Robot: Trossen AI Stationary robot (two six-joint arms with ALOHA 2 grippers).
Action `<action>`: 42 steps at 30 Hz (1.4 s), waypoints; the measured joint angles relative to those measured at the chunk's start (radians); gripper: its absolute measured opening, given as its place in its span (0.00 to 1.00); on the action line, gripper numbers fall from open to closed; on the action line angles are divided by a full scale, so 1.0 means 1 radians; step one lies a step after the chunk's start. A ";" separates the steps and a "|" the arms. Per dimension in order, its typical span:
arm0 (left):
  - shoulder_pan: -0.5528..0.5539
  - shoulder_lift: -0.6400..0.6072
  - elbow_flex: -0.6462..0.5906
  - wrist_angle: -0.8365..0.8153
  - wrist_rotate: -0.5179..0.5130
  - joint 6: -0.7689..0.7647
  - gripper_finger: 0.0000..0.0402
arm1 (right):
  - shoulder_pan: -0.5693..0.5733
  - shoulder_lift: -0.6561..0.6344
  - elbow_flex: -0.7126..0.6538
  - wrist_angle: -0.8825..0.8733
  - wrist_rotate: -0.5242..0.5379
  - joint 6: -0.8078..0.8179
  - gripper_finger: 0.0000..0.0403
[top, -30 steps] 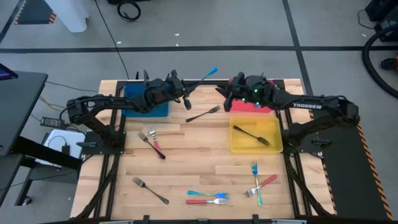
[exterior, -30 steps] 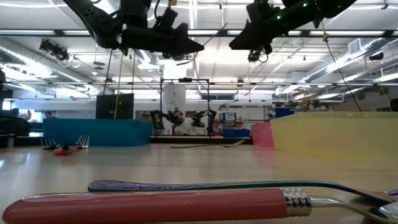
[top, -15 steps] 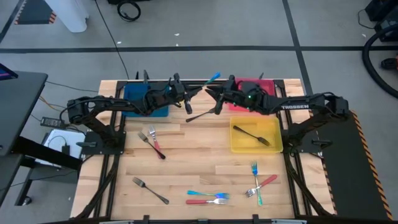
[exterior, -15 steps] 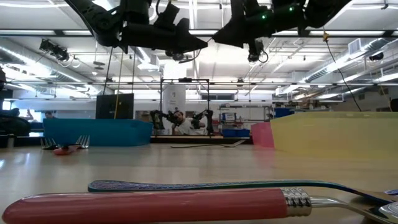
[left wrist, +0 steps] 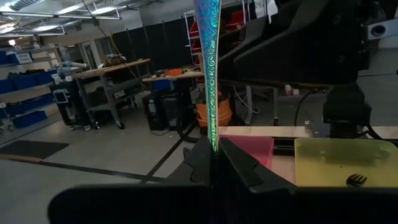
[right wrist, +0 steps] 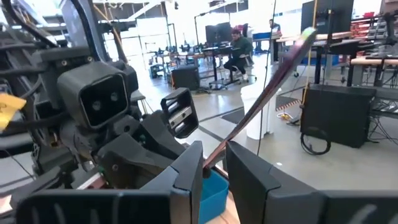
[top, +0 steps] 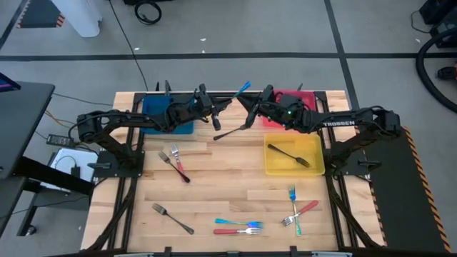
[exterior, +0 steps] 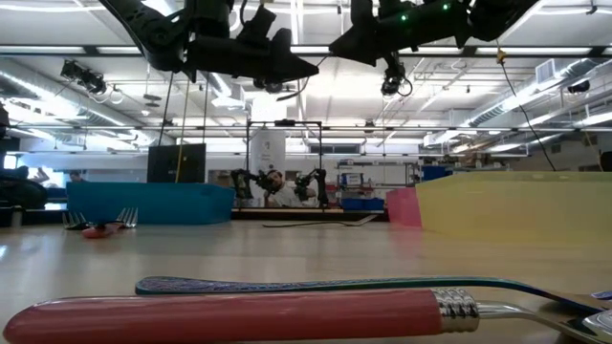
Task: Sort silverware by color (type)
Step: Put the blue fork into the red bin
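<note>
- One blue fork (top: pixel 243 87) is in the air above the far edge of the table (top: pixel 228 182), between the blue tray (top: pixel 182 128) and the red tray (top: pixel 308 95). It is tilted, with its handle pointing up and away.
- The left gripper (top: pixel 213 116) is clamped tight on the lower part of the fork; in the left wrist view the handle (left wrist: pixel 208 74) rises straight out of its closed fingers.
- The right gripper (top: pixel 251 113) has one finger on each side of the same fork, spread and not yet pinching. In its wrist view the shaft (right wrist: pixel 273 81) runs up through the gap, close against one finger.
- This looks like a hand-over, and the timing is the main risk. If the left lets go before the right has closed, the fork drops, probably onto the grey fork (top: pixel 232 131) lying on the table just below.
- The shaft sits off-centre in the right gripper's gap, so closing could push the fork sideways and twist it in the left grip.
- A slim, glossy handle may pivot or slide in a two-finger pinch.
- The two grippers are very near each other; a small wrong move could knock them together.
- The blue tray is on the left arm's side, so passing the fork rightward may land it in the wrong tray.
</note>
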 joint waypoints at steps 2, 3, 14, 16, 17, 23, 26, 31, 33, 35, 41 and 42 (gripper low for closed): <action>0.000 0.000 0.000 -0.003 0.000 -0.001 0.04 | 0.000 0.000 0.000 0.002 0.008 0.004 0.20; 0.000 0.000 0.000 -0.004 0.000 0.000 0.04 | 0.000 0.000 0.000 0.002 0.015 0.005 0.20; -0.011 0.000 0.000 -0.014 0.004 0.002 0.04 | -0.002 0.000 0.000 0.038 0.074 0.011 0.20; -0.013 0.000 0.000 -0.014 0.003 0.003 0.04 | -0.002 0.004 0.000 0.043 0.074 0.011 0.20; -0.013 0.000 0.000 -0.014 0.002 0.003 0.04 | -0.002 0.012 0.000 0.060 0.075 0.007 0.20; -0.013 0.001 -0.001 -0.052 -0.005 0.003 0.04 | -0.019 0.079 0.002 0.124 0.053 -0.003 0.14; -0.012 0.001 -0.001 -0.085 -0.006 0.005 0.04 | -0.023 0.105 0.003 0.143 0.037 -0.003 0.07; -0.010 0.002 -0.001 -0.114 0.002 0.008 0.04 | -0.026 0.112 0.003 0.153 -0.022 -0.038 0.03; -0.008 0.002 -0.001 -0.117 0.007 0.008 0.04 | -0.026 0.104 0.003 0.138 -0.025 -0.053 0.03; -0.007 0.002 0.000 -0.118 0.011 0.008 0.04 | -0.025 0.094 0.003 0.117 -0.028 -0.070 0.03; -0.009 0.002 0.002 -0.153 0.019 0.009 0.06 | -0.024 0.028 0.003 -0.042 -0.039 -0.099 0.02; -0.012 0.002 0.003 -0.160 0.016 0.008 0.07 | -0.024 0.014 0.003 -0.075 -0.037 -0.101 0.02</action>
